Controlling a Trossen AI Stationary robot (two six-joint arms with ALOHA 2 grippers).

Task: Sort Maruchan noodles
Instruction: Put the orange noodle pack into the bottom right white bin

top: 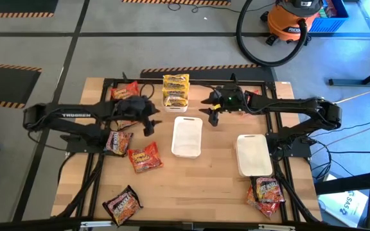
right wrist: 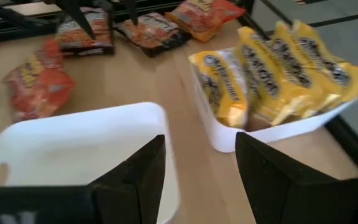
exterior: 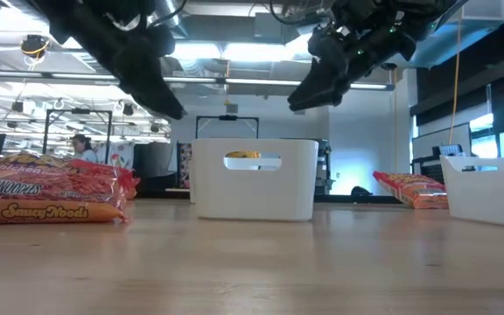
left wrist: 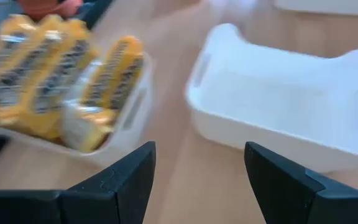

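Two empty grippers — left gripper [top: 149, 123] and right gripper [top: 213, 114], fingers apart — hover mid-bench beside the empty middle tray [top: 187, 136], yellow packets [top: 176, 89] already binned at the far edge.

Yellow noodle packets [top: 175, 89] upper centre; red-orange packets [top: 145, 157] lower left; white trays [top: 187, 136]; pale wood tabletop [top: 204, 186]; dark fingers [left wrist: 120, 186].

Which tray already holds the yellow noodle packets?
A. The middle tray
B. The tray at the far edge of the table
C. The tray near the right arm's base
B: the yellow packets fill the far tray; the middle tray and the right-side tray hold nothing.
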